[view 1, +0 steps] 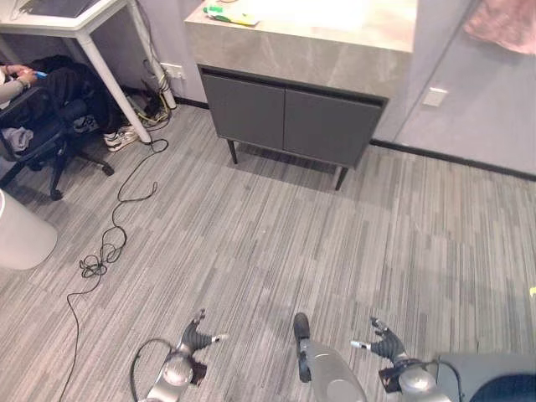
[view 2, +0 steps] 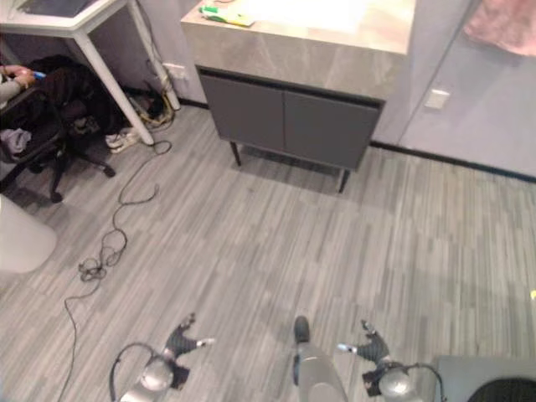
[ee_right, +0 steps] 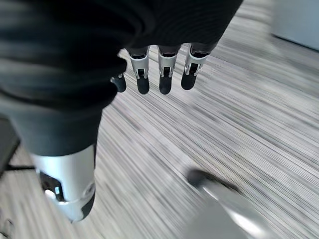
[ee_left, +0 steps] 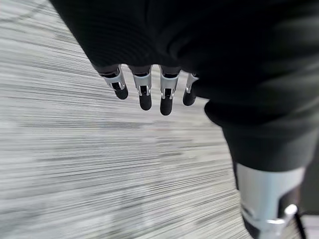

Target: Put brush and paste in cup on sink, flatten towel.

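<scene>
Both hands hang low at the near edge of the head views, the left hand (view 1: 194, 337) and the right hand (view 1: 383, 343) each with fingers loosely extended and holding nothing; each wrist view shows that hand's dark-tipped fingers straight over grey striped carpet (view 1: 276, 243). A loose black cable (view 1: 109, 243) trails across the carpet to the left. Farther off stands a dark grey two-door cabinet (view 1: 285, 117) under a pale stone countertop (view 1: 276, 38). On the countertop's left end lies a small green and yellow item (view 1: 228, 13), probably the brush or paste, too small to tell which. At the far right hangs a pink towel (view 1: 502, 23). No cup is discernible. Brush and paste should be light, slim and rather slippery, best pinched mid-length; the towel is soft and should be smoothed with flat fingers.
</scene>
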`<state>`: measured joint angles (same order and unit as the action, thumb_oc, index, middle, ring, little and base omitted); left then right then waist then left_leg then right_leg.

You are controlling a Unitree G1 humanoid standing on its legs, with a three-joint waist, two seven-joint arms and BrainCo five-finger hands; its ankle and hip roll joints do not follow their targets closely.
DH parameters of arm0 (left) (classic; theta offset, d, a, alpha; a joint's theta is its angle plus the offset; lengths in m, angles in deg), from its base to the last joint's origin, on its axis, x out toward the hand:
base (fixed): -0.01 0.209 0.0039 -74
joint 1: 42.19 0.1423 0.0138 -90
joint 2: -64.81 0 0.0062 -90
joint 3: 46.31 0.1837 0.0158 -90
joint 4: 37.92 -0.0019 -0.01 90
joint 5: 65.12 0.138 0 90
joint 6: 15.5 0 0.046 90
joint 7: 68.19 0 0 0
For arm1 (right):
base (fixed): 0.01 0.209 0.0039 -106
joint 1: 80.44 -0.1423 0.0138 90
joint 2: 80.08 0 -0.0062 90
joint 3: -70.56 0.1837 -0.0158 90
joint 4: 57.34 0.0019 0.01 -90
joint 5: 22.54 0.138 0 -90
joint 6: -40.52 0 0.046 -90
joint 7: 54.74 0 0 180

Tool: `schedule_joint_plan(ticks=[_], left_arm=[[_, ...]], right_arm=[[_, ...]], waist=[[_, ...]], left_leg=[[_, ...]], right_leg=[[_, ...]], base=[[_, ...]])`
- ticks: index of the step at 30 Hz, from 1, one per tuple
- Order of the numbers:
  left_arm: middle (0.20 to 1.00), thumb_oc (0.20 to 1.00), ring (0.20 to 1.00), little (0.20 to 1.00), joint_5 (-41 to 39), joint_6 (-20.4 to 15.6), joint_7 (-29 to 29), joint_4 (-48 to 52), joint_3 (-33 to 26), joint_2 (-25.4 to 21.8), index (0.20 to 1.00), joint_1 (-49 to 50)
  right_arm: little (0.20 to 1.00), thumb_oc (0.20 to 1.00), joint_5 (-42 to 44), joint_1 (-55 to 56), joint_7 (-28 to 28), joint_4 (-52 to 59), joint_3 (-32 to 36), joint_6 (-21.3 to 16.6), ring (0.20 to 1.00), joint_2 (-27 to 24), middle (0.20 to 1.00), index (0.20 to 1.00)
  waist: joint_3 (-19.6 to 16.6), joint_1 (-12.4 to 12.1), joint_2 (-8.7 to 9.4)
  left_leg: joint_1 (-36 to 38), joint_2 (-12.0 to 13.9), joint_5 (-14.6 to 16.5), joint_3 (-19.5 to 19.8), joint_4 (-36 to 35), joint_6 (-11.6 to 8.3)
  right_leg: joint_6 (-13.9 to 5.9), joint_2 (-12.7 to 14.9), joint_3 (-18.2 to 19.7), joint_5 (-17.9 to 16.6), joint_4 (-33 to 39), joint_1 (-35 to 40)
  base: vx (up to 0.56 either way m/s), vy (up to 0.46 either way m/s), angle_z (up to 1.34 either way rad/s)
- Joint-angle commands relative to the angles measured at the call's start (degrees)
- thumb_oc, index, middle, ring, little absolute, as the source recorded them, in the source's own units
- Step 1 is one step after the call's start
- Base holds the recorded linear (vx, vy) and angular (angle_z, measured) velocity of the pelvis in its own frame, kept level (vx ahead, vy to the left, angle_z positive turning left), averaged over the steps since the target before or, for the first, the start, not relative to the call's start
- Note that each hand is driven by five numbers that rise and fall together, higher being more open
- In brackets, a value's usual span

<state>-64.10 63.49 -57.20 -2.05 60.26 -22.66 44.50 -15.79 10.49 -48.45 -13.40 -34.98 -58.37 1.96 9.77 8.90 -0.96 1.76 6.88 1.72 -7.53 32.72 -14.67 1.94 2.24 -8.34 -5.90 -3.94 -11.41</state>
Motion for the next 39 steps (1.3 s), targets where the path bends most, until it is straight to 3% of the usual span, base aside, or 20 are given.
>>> schedule_joint_plan(ticks=[1,2,4,6,7,9,13,17,18,19,22,24,26,27,28,30,32,36,37,39], left_arm=[[1.000,1.000,1.000,1.000,-1.05,-1.03,1.92,3.64,3.11,-3.80,1.000,-3.20],[1.000,1.000,1.000,1.000,-0.26,-1.09,2.47,3.59,3.82,-3.72,1.000,-4.31],[1.000,1.000,1.000,1.000,-0.26,-1.08,2.48,3.60,3.84,-3.73,1.000,-4.32],[1.000,1.000,1.000,1.000,-0.47,-1.08,4.36,2.77,2.33,-3.90,1.000,-4.78],[1.000,1.000,1.000,1.000,-0.51,-1.00,4.95,2.24,1.57,-3.82,1.000,-4.26],[1.000,1.000,1.000,1.000,-0.72,-0.95,5.62,1.53,1.04,-3.75,1.000,-3.90],[1.000,1.000,1.000,1.000,-1.00,-1.01,5.74,1.83,0.06,-4.25,1.000,-2.46],[1.000,1.000,1.000,1.000,-0.34,-1.20,5.65,2.53,0.28,-5.48,1.000,-1.32],[1.000,1.000,1.000,1.000,0.06,-1.16,5.52,2.48,0.60,-5.95,1.000,-1.30],[1.000,1.000,1.000,1.000,1.27,-1.18,5.57,3.10,0.85,-6.68,1.000,-0.68],[1.000,1.000,1.000,1.000,1.53,-1.16,5.68,3.67,0.83,-7.34,1.000,-0.69],[1.000,1.000,1.000,1.000,2.09,-1.27,5.21,6.29,1.10,-8.89,1.000,-0.64],[1.000,1.000,1.000,1.000,4.34,-1.39,4.92,6.61,2.31,-10.28,1.000,-2.01],[1.000,1.000,1.000,1.000,5.21,-1.36,5.21,5.54,2.39,-10.75,1.000,-2.76],[1.000,1.000,1.000,1.000,5.21,-1.37,5.22,5.52,2.40,-10.74,1.000,-2.77],[1.000,1.000,1.000,1.000,5.08,-1.30,5.13,4.90,2.03,-10.49,1.000,-2.63],[1.000,1.000,1.000,1.000,5.18,-1.45,4.66,4.18,1.86,-9.81,1.000,-2.05],[1.000,1.000,1.000,1.000,4.95,-1.06,4.22,2.89,1.53,-8.11,1.000,-2.08],[1.000,1.000,1.000,1.000,6.72,-0.72,3.42,1.47,2.90,-7.51,1.000,-2.31],[1.000,1.000,1.000,1.000,7.74,-0.26,3.14,0.01,4.10,-6.01,1.000,-3.21]], right_arm=[[1.000,1.000,-1.91,-0.37,1.82,0.69,-1.28,-0.54,1.000,-2.83,1.000,1.000],[1.000,1.000,-3.41,-1.04,2.84,-0.02,-1.62,-0.03,1.000,-3.73,1.000,1.000],[1.000,1.000,-3.42,-1.02,2.85,-0.01,-1.60,-0.02,1.000,-3.70,1.000,1.000],[1.000,1.000,-4.95,-1.36,3.37,0.27,-2.00,0.02,1.000,-4.67,1.000,1.000],[1.000,1.000,-6.26,-1.46,3.74,0.19,-2.80,-0.04,1.000,-4.76,1.000,1.000],[1.000,1.000,-6.89,-2.12,3.84,-0.11,-3.59,-0.14,1.000,-4.71,1.000,1.000],[1.000,1.000,-7.31,-2.60,3.43,-0.09,-3.97,-0.04,1.000,-4.09,1.000,1.000],[1.000,1.000,-7.56,-1.93,3.02,0.90,-3.79,0.23,1.000,-3.43,1.000,1.000],[1.000,1.000,-7.54,-1.68,3.11,0.81,-3.27,0.36,1.000,-2.94,1.000,1.000],[1.000,1.000,-7.40,-0.74,2.82,1.37,-2.61,0.56,1.000,-2.45,1.000,1.000],[1.000,1.000,-7.75,-0.94,2.64,2.59,-3.03,0.70,1.000,-2.51,1.000,1.000],[1.000,1.000,-8.40,-1.47,2.61,4.92,-3.80,0.55,1.000,-2.60,1.000,1.000],[1.000,1.000,-9.07,-2.11,2.95,7.16,-4.14,-0.20,1.000,-2.87,1.000,1.000],[1.000,1.000,-8.83,-2.06,3.05,9.29,-4.11,-0.68,1.000,-2.88,1.000,1.000],[1.000,1.000,-8.83,-2.04,3.04,9.32,-4.10,-0.66,1.000,-2.89,1.000,1.000],[1.000,1.000,-8.69,-2.04,3.04,10.78,-4.27,-0.77,1.000,-3.14,1.000,1.000],[1.000,1.000,-8.79,-1.66,3.44,10.44,-3.85,-0.82,1.000,-3.13,1.000,1.000],[1.000,1.000,-10.69,-1.50,3.56,11.26,-3.50,0.00,1.000,-3.42,1.000,1.000],[1.000,1.000,-11.42,-0.74,3.24,10.67,-3.61,0.23,1.000,-4.08,1.000,1.000],[1.000,1.000,-13.41,-1.18,3.42,10.34,-3.71,0.24,1.000,-6.70,1.000,1.000]], waist=[[2.74,-0.24,3.07],[3.08,-1.03,3.62],[3.09,-1.03,3.53],[2.74,-1.50,2.27],[2.80,-2.33,0.98],[2.72,-2.89,0.57],[1.71,-4.16,-0.01],[0.06,-6.33,0.48],[-0.32,-6.32,1.20],[-0.90,-6.32,1.88],[-0.50,-6.25,1.27],[1.54,-5.64,0.31],[3.51,-3.39,-0.64],[4.02,-2.69,-0.64],[4.12,-2.63,-0.60],[4.01,-2.61,-1.04],[3.62,-1.65,-1.24],[3.73,-0.79,-0.99],[2.85,0.12,-0.39],[2.47,0.16,-0.95]], left_leg=[[-5.27,-0.59,-8.23,-8.55,5.28,5.06],[-9.24,1.51,-6.82,-12.52,2.60,5.87],[-9.39,1.65,-6.62,-12.46,2.90,5.87],[-13.29,4.80,-7.02,-16.52,-14.91,7.05],[-12.64,5.17,-12.28,-13.50,-28.39,6.61],[-12.25,6.69,-15.14,-10.38,-36.20,6.27],[-13.02,8.53,-17.26,-7.64,-36.66,5.31],[-16.71,5.07,-13.90,-5.28,-28.32,7.05],[-16.69,3.31,-11.99,-6.32,-26.61,8.11],[-15.99,0.39,-9.13,-8.63,-25.42,10.13],[-13.96,-1.28,-8.16,-10.34,-26.95,11.57],[-11.67,-2.17,-7.60,-11.27,-29.39,12.91],[-9.22,-2.91,-6.64,-11.53,-31.76,13.43],[-7.00,-3.77,-5.37,-12.98,-32.91,13.73],[-6.88,-3.84,-5.37,-12.93,-32.94,13.74],[-3.92,-3.94,-4.39,-14.38,-34.34,13.00],[-0.49,-5.36,-2.64,-14.88,-35.81,12.51],[3.01,-5.56,0.52,-14.75,-35.04,11.76],[4.67,-5.87,2.76,-13.53,-32.75,11.50],[3.58,-4.44,2.21,-12.21,-23.80,10.18]], right_leg=[[-3.61,0.81,0.91,1.16,2.72,4.88],[-3.63,1.51,-0.01,2.55,3.25,7.66],[-3.65,1.41,-0.06,2.59,3.23,7.65],[-5.24,1.03,-0.19,5.21,3.30,10.78],[-6.06,0.44,1.36,7.17,2.90,12.60],[-6.48,0.51,3.08,9.04,2.03,14.29],[-7.08,0.50,6.52,11.47,1.09,17.02],[-8.15,3.48,9.12,14.09,-1.36,20.64],[-9.08,5.10,9.37,13.22,-2.62,20.63],[-10.64,8.19,10.16,6.95,-6.21,18.52],[-10.28,9.63,11.58,0.06,-12.03,14.00],[-10.37,8.55,11.07,-3.87,-20.31,7.71],[-10.62,2.07,11.36,0.39,-25.22,2.04],[-10.50,0.79,7.08,4.57,-23.11,-0.94],[-10.51,0.85,7.03,4.67,-23.18,-0.84],[-9.23,2.58,-0.91,7.41,-15.43,-1.25],[-9.59,1.23,-0.04,3.56,-4.97,-4.11],[-11.72,5.79,-4.14,-2.00,1.30,-6.00],[-10.92,4.39,-0.04,-2.26,1.51,-4.14],[-8.79,2.36,0.81,-1.27,1.01,-1.39]], base=[[0.38,-0.320,0.09],[0.29,-0.192,0.22],[0.23,-0.068,0.19],[0.60,0.077,0.22],[0.63,0.215,-0.15],[0.45,0.164,-0.47],[0.52,0.180,-0.91],[0.41,0.204,-0.88],[0.54,0.423,-0.20],[0.52,0.468,-0.05],[0.26,0.322,-0.27],[0.20,0.347,-0.44],[0.22,0.316,-0.13],[0.24,0.281,0.08],[0.27,0.260,-0.06],[0.24,0.102,-0.18],[0.41,0.024,-0.37],[0.35,-0.076,-0.02],[0.52,-0.201,0.27],[0.37,-0.213,0.36]])
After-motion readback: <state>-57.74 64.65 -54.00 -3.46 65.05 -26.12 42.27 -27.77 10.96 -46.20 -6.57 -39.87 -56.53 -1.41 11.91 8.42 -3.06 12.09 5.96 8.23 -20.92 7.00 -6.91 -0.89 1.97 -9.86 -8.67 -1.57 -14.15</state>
